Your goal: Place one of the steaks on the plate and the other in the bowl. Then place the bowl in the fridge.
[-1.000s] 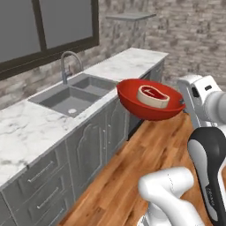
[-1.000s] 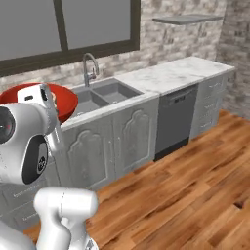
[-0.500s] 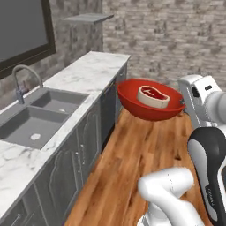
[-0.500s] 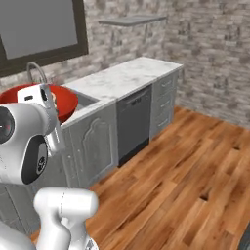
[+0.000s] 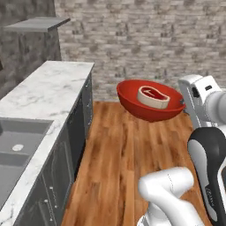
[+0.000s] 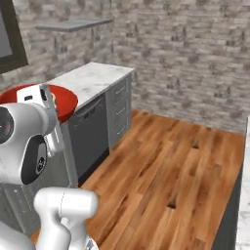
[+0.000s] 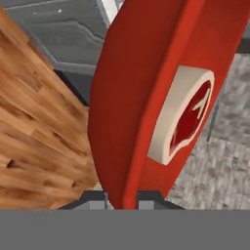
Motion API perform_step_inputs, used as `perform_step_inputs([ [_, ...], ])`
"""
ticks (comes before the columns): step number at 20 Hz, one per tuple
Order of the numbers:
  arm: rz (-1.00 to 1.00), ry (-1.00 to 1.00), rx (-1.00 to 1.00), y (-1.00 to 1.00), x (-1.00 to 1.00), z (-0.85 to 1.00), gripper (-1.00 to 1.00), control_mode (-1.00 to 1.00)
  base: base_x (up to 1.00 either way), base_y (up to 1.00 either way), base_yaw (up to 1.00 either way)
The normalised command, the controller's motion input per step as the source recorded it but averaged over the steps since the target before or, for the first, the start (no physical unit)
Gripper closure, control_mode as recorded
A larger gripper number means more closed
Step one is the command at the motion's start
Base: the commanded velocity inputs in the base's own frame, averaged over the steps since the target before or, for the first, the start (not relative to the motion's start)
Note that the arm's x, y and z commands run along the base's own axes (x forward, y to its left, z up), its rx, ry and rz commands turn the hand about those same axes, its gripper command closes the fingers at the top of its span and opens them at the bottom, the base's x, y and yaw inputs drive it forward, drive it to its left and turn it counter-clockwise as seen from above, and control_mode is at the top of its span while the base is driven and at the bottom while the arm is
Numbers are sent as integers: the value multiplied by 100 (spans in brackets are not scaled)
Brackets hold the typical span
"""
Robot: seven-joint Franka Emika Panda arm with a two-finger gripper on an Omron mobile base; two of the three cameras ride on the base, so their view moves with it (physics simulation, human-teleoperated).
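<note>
hand pinching bowl rim, tips visible at frame bottom | steak in bowl | bowl half hidden behind arm, right base view | writing: none readable

base views flank arm, share bowl

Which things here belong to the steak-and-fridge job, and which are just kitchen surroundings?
Job:
- bowl, red, carried above the floor, rim pinched by the hand
- steak with pale fat rim, lying in the bowl

Surroundings:
- marble counter
- sink
- dishwasher
- wall shelf
- brick wall
- wooden floor
</note>
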Motion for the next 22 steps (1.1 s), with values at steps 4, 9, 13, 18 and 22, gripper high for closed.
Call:
perform_step_inputs([
  [4,0,0,0,0,0,0,100,100,99,0,-37],
  [9,0,0,0,0,0,0,100,100,96,0,-38],
  [13,0,0,0,0,0,0,100,100,92,0,-40],
  [18,0,0,0,0,0,0,100,100,93,9,-38],
  [22,0,0,0,0,0,0,100,100,89,16,-38],
])
